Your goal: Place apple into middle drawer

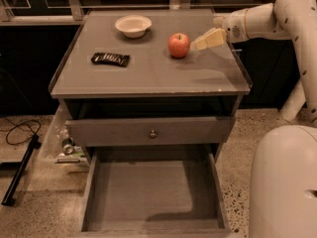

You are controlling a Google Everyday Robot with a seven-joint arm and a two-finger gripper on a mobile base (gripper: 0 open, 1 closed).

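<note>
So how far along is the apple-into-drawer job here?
Done: the drawer is pulled open. In hand: the pincer hovers close beside the apple, which sits on the cabinet top. Left: grasp it, carry it down, set it in the drawer.

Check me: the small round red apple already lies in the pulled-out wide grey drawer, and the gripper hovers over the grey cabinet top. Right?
Not quite. The camera view shows the small round red apple sitting on the grey cabinet top, not in the pulled-out wide grey drawer. The gripper does hover over the cabinet top, just beside the apple.
</note>
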